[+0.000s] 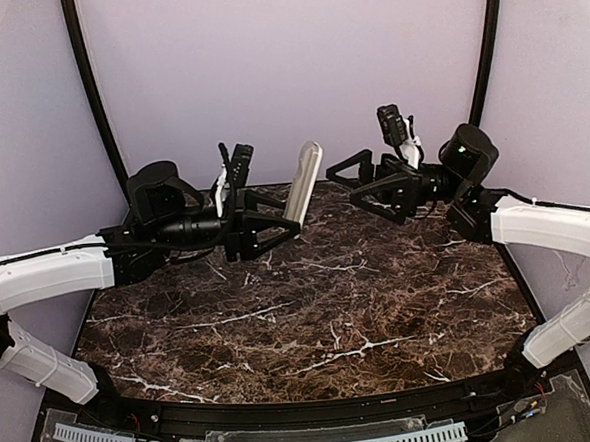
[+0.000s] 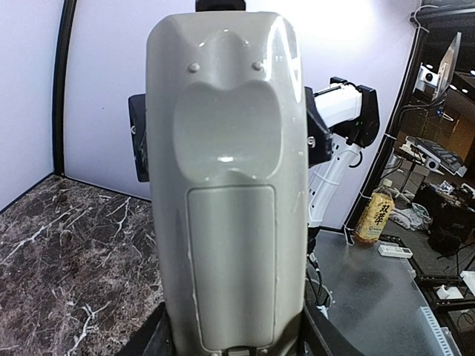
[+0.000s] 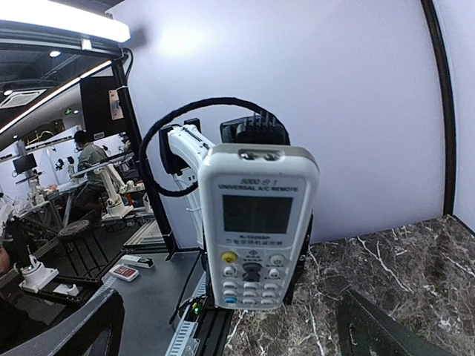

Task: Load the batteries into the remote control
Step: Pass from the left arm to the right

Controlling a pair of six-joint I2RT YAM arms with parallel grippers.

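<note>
Remote control (image 1: 305, 180), a flat white rectangle, stands nearly upright over dark marble table (image 1: 311, 310), screen end up, lower end clamped in left gripper (image 1: 289, 221); right gripper (image 1: 345, 186) gapes wide; left wrist view shows its grey back, right wrist view its buttons

From here I count one remote control (image 1: 304, 180), two arms (image 1: 48, 276), two pincers, the left pincer (image 1: 287, 221) and the right pincer (image 1: 351, 182), one marbled tabletop (image 1: 311, 320), one drink bottle (image 2: 375, 215) and one seated person (image 3: 90, 159).
</note>
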